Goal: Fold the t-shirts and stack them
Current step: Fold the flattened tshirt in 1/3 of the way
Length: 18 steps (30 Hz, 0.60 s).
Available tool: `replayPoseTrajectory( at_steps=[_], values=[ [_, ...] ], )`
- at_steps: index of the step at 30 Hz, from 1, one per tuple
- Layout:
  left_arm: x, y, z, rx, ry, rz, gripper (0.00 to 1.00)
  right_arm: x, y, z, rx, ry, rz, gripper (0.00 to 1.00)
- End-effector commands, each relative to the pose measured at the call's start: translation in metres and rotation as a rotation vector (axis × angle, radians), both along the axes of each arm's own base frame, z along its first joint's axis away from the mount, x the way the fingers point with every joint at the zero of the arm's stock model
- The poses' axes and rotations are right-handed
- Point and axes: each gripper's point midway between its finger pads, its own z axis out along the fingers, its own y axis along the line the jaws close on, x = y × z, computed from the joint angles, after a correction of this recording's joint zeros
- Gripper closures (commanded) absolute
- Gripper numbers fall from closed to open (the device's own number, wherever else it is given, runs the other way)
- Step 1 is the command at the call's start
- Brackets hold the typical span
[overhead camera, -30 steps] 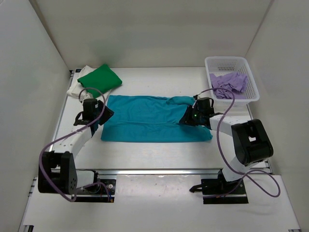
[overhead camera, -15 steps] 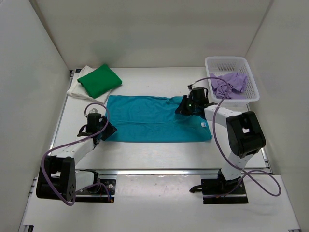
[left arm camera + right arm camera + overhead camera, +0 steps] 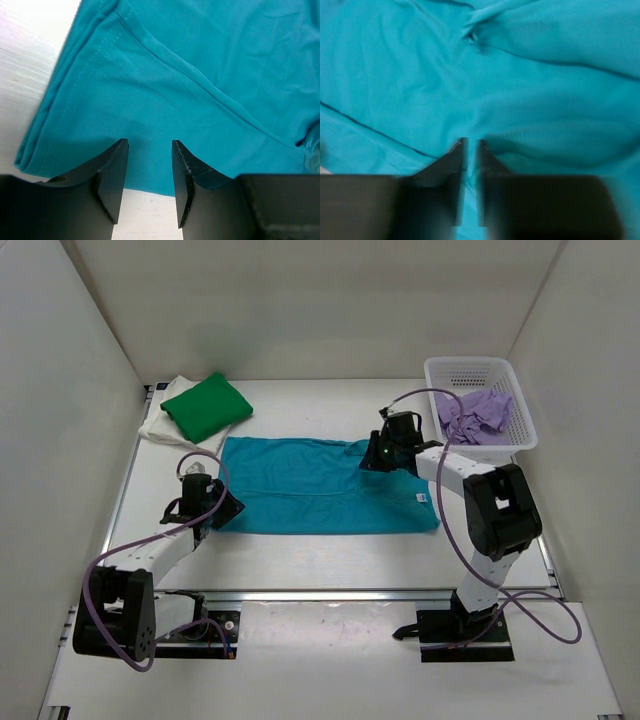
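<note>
A teal t-shirt [image 3: 300, 490] lies flat across the table's middle, folded lengthwise, with a small white label [image 3: 421, 498] near its right end. My left gripper [image 3: 222, 510] sits low at its near-left corner, open; its jaws straddle the hem [image 3: 149, 145] with bare table between them. My right gripper [image 3: 372, 457] rests on the far right part of the teal cloth [image 3: 420, 75], beside a bunched fold. Its jaws [image 3: 472, 141] stand a narrow gap apart, open, with cloth showing through. A folded green t-shirt [image 3: 205, 405] lies on a cream-white one [image 3: 160, 425] at the far left.
A white mesh basket [image 3: 480, 363] stands at the far right with a crumpled lilac t-shirt [image 3: 470, 415] inside. White walls close in the table on three sides. Purple cables loop off both arms.
My left gripper slid toward me along the teal shirt's left edge to its near corner. My right gripper moved away and leftward across the shirt.
</note>
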Motion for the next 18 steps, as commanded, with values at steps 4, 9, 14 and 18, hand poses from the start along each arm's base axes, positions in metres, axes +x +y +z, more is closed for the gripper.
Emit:
replayPoseTrajectory(
  at_steps=[4,9,14,18],
  values=[
    [0.006,-0.011,0.016,-0.024,-0.068,-0.024,0.49,-0.007,-0.043,0.007,-0.06,-0.035,-0.09,1.0],
    [0.007,-0.013,0.017,-0.036,-0.077,-0.027,0.5,-0.019,-0.028,-0.016,-0.041,0.042,0.028,0.95],
    [0.006,-0.009,0.016,-0.041,-0.08,-0.017,0.49,-0.024,-0.013,-0.022,-0.008,0.053,0.096,0.76],
    [0.003,-0.012,0.01,-0.038,-0.066,-0.026,0.5,-0.017,-0.005,-0.017,0.002,0.021,0.116,0.73]
  ],
)
